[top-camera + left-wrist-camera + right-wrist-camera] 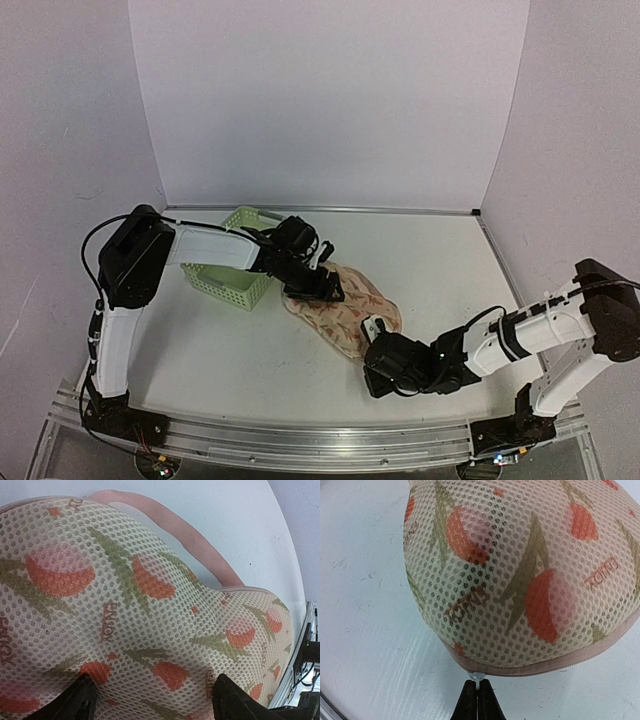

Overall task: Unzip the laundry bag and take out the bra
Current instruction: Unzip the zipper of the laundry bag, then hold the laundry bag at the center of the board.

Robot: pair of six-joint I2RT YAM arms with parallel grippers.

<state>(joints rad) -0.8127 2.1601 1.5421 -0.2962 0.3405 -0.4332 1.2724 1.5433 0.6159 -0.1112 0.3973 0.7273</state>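
The laundry bag, a cream mesh pouch with orange and green print, lies on the table right of the basket. My left gripper sits over its far end. In the left wrist view the left gripper is open, its two black fingers spread wide on the bag's mesh. My right gripper is at the bag's near end. In the right wrist view the right gripper is shut on the small white zipper pull under the bag's pink zip trim. The bra is hidden.
A light-green lattice basket stands at the back left, just behind the left arm. The bag's pink carry strap loops out on the table beside the bag. White walls close in the back and sides.
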